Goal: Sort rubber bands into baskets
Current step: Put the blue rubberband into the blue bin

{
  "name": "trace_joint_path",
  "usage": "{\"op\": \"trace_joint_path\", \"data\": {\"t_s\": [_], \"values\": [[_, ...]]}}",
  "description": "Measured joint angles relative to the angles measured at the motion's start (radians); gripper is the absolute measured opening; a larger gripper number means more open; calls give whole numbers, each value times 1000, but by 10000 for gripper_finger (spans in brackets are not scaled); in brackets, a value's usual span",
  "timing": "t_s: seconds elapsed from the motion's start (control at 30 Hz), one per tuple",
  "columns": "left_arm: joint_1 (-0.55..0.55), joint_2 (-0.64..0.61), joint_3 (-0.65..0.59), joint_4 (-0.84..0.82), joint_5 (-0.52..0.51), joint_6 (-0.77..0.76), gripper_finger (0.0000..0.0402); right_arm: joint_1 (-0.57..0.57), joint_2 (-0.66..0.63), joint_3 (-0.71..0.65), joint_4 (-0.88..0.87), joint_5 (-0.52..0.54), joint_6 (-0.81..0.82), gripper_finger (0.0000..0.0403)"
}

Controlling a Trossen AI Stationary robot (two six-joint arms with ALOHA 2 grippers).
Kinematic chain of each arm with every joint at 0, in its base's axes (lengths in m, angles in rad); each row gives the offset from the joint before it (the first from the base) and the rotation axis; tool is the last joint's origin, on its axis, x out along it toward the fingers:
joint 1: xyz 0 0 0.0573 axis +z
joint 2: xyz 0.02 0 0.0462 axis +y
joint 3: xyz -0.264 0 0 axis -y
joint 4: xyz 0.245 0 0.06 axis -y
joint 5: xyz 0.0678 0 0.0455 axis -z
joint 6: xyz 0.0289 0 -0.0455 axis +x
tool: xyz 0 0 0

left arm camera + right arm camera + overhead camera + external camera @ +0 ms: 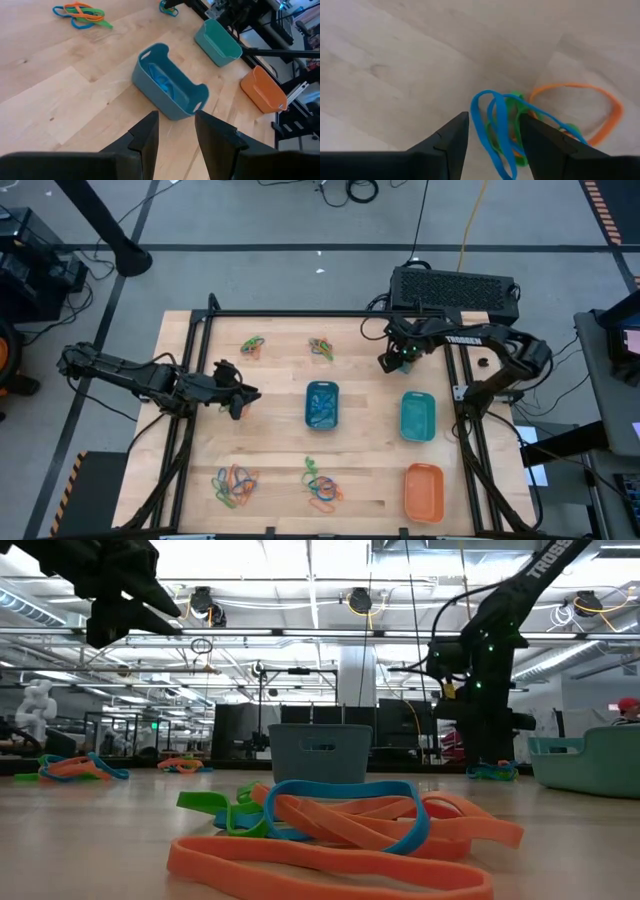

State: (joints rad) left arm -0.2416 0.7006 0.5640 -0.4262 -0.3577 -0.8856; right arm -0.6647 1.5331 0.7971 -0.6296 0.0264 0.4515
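High view writing: white letters reading "TROSSEN" are showing on the right arm's forearm; in the low view only "TROSS" is readable.
Blue basket (321, 404): sitting mid-counter and holding a tangle of blue bands, which the left wrist view is showing inside it.
Teal basket (417, 416): standing just right of the blue one; its contents are not showing clearly.
Orange basket (423, 490): resting near the counter's (275, 450) front right corner, apparently holding nothing.
Rubber bands: lying in 6 mixed heaps, namely a back left heap (252, 345), a back middle heap (321, 348), a front left heap (235, 485), a front middle heap (321, 485), a heap under the left pincer, and a small heap under the right arm (540, 125).
Left pincer (238, 397): hovering above the counter left of the blue basket, its fingers standing a narrow gap apart and holding nothing.
Right pincer (492, 132): hanging low over the back right heap, fingers parted narrowly, a blue loop lying between them; whether they are touching it cannot be told.
Open room: bare wood is stretching between the left pincer and the blue basket.
Edges: a black frame is running along the counter's sides.
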Motion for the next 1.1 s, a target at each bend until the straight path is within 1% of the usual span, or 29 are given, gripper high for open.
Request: {"op": "trace_joint_path", "data": {"t_s": [0.17, 0.27, 0.37, 0.47, 0.5, 0.53, 0.67, 0.83, 0.93, 1.0, 1.1], "values": [[0, 0, 0, 0, 0, -1, 135, -1, 20, 0, 12, 2, -14, 163], [0, 0, 0, -1, 0, -3, 135, -2, 20, 0, 14, -2, -22, 139], [0, 0, 0, -1, 0, -3, 135, -2, 20, 0, 10, -10, -28, 96], [0, 0, 0, -2, 0, -3, 135, -3, 20, 0, 13, -53, -46, 32], [0, 0, 0, -2, -1, -2, 135, -3, 20, 1, 17, -63, -51, 17], [0, 0, 0, -2, -2, 0, 135, -3, 20, 3, 18, -71, -51, 10], [1, 0, 0, -2, -12, 2, 135, 0, 9, 39, 16, -85, -45, 4], [13, 0, 0, -10, -14, 2, 135, 11, -8, 131, -25, -85, -45, 2], [23, 0, 0, -10, -13, 3, 135, 20, -9, 202, -105, -79, -52, 1], [26, 0, 0, -10, -3, 8, 135, 26, -9, 240, -168, -48, -58, 1], [26, 0, 0, -10, 9, 10, 135, 26, -10, 257, -275, 9, -44, 1]]}}
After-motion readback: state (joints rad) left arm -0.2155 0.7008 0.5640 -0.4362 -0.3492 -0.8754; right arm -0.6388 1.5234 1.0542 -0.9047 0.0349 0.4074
